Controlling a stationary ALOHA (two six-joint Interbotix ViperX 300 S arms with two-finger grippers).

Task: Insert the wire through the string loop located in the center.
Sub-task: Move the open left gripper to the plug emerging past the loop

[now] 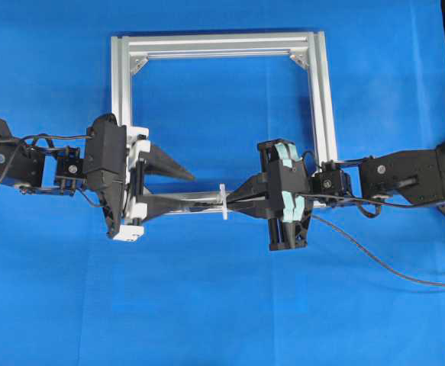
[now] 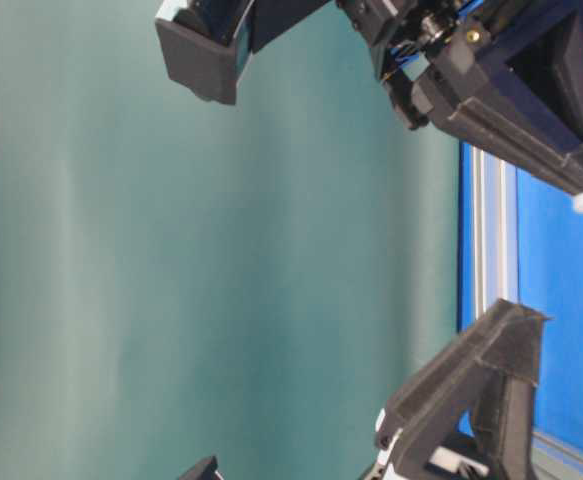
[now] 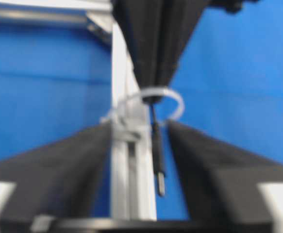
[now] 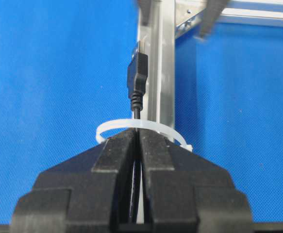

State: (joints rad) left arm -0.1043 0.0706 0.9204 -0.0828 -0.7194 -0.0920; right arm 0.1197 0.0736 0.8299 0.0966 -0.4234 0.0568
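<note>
Overhead view: left gripper [image 1: 178, 191] and right gripper [image 1: 241, 192] meeting tip to tip over the lower bar of the silver frame [image 1: 121, 76], the string loop [image 1: 224, 201] upright between their tips. Left jaws spread, one finger angled away from the bar; right jaws pressed together. Black cable trailing behind the right gripper toward the picture's edge.

Table-level view: only parts of both arms against a green backdrop; loop and plug not discernible.

Left wrist view: blurred. The wire [image 3: 157, 153] hanging from the right gripper's closed tips, through the white ring, plug end between the parted left fingers [image 3: 63, 170], touching neither.

Right wrist view: right jaws clamped on the wire just behind the loop, plug [image 4: 137, 77] already beyond it.

Progress, as judged: threading achieved; left to do, seizing the plug on the far side and drawing the cable through.
</note>
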